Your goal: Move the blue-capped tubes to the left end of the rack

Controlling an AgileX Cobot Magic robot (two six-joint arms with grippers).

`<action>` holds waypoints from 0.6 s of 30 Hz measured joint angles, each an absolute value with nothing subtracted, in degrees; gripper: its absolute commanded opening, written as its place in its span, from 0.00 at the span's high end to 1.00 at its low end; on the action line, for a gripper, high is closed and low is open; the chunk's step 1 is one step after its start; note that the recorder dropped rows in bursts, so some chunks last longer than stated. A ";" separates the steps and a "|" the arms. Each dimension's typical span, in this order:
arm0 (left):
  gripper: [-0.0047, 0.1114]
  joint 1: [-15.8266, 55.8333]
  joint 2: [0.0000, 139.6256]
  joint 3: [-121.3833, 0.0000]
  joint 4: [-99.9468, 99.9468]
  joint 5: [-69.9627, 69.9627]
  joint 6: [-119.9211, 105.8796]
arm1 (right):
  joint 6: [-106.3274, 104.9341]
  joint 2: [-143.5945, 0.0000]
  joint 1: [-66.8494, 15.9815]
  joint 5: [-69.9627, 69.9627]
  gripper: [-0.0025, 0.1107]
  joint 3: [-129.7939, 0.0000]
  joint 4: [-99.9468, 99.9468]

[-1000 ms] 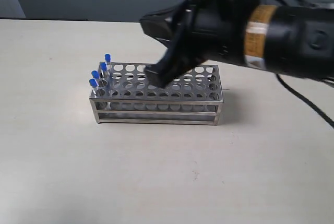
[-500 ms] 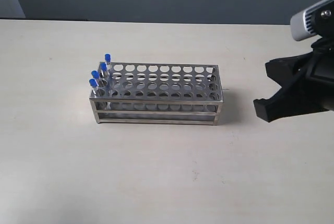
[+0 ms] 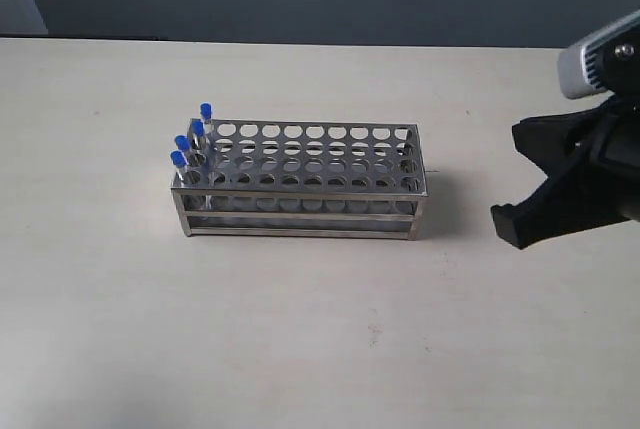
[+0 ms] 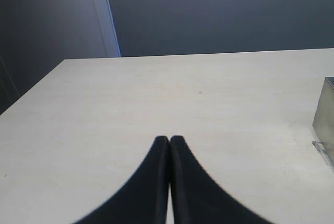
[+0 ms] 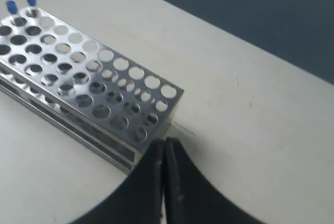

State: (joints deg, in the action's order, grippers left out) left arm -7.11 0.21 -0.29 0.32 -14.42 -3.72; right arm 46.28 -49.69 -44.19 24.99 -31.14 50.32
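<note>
- We see the four blue-capped tubes standing in the leftmost column of the rack.
- Right gripper: fingers together, apart from the rack's right end.
- Left gripper: fingers pressed together above the table.

Silver perforated rack, clear blue-capped tubes, beige table.

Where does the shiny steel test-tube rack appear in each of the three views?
Exterior view: shiny steel perforated rack, whole, left of centre.
Left wrist view: only a corner of the rack, cut by the picture's edge.
Right wrist view: rack nearly whole, diagonal, one end cut.
Shared landmark: blue-capped tubes at one end, in exterior and right wrist only.
</note>
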 measured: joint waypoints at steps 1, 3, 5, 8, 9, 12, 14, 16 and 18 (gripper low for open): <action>0.96 -7.11 0.21 -0.29 0.32 -14.42 -3.72 | 48.17 -48.55 -43.69 22.71 0.98 -30.00 53.01; 0.96 -7.11 0.21 -0.29 0.32 -14.42 -3.72 | 56.58 -43.32 -39.10 16.34 0.98 -26.60 58.95; 0.96 -7.11 0.21 -0.29 0.32 -14.42 -3.72 | 61.05 -35.92 -31.77 14.87 0.98 -23.03 60.96; 0.96 -7.11 0.21 -0.29 0.32 -14.42 -3.72 | 61.03 -23.48 -23.70 14.42 0.98 -17.91 61.62; 0.96 -7.11 0.21 -0.29 0.32 -14.42 -3.72 | 60.08 -18.86 -22.21 15.96 0.98 -16.10 61.81; 0.96 -7.11 0.21 -0.29 0.32 -14.42 -3.72 | 57.01 -11.32 -21.54 18.85 0.98 -14.63 60.11; 0.96 -7.11 0.21 -0.29 0.32 -14.42 -3.72 | 47.23 -10.00 -21.54 18.74 0.98 -14.38 52.43; 0.96 -7.11 0.21 -0.29 0.32 -14.42 -3.72 | 33.74 -9.74 -21.54 19.17 0.98 -14.38 42.29; 0.96 -7.11 0.21 -0.29 0.32 -14.42 -3.72 | 27.91 -9.52 -20.52 21.05 0.98 -13.92 37.51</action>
